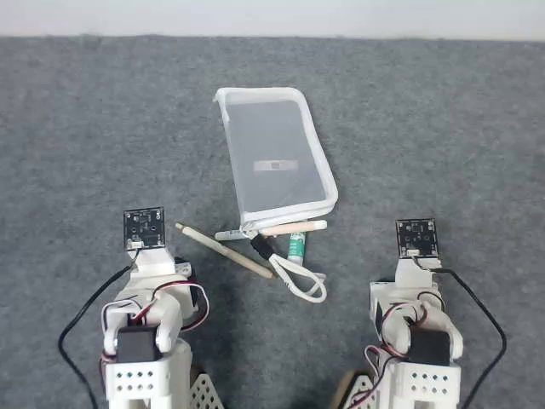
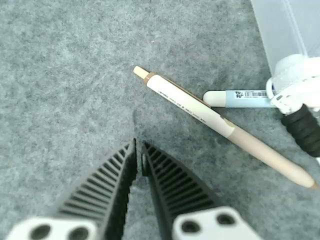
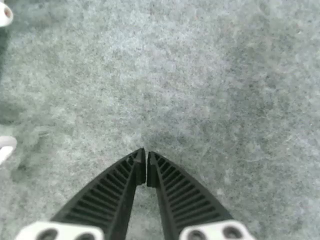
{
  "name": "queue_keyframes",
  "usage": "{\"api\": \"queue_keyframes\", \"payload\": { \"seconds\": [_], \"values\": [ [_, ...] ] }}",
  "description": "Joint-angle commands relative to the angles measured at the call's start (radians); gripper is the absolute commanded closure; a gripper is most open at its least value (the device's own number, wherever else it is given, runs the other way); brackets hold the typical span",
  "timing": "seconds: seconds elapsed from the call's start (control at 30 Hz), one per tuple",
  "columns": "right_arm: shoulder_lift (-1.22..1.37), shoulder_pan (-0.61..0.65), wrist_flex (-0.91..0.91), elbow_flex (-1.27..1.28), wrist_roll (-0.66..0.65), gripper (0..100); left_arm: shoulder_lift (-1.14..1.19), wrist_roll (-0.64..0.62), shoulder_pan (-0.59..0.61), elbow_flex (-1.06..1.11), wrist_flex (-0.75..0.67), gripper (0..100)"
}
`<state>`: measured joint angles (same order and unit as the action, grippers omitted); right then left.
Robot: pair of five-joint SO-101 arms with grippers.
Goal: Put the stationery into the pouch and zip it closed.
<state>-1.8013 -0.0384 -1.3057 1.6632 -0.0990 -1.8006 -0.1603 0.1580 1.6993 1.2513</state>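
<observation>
A translucent white zip pouch (image 1: pixel 274 158) lies flat in the middle of the grey felt. At its near end lie a beige pen (image 1: pixel 224 250), a second beige pen (image 1: pixel 294 227), a green-capped stick (image 1: pixel 295 246), a black-ended white cable (image 1: pixel 294 270) and a small white marker (image 1: pixel 228 234). In the left wrist view the beige pen (image 2: pixel 220 125) and the marker (image 2: pixel 237 98) lie just beyond my left gripper (image 2: pixel 139 146), which is shut and empty. My right gripper (image 3: pixel 145 153) is shut over bare felt, to the right of the items.
Grey felt (image 1: pixel 426 128) covers the whole table. Both arm bases (image 1: pixel 145 341) (image 1: pixel 415 341) sit at the near edge. Open felt lies left, right and behind the pouch.
</observation>
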Motion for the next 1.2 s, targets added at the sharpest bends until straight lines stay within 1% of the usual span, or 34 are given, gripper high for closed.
{"api": "queue_keyframes", "payload": {
  "seconds": [0.0,0.93,1.17],
  "values": [
    [-0.013,-0.012,-0.005,0.021,0.009,99.2,-0.011,0.012,0.005,-0.015,0.006,99],
    [-0.013,-0.012,-0.005,0.021,0.009,99.2,-0.011,0.012,0.005,-0.015,0.006,99],
    [-0.013,0.048,-0.005,0.021,0.009,99.2,-0.011,0.012,-0.002,-0.015,0.008,99]
  ]
}}
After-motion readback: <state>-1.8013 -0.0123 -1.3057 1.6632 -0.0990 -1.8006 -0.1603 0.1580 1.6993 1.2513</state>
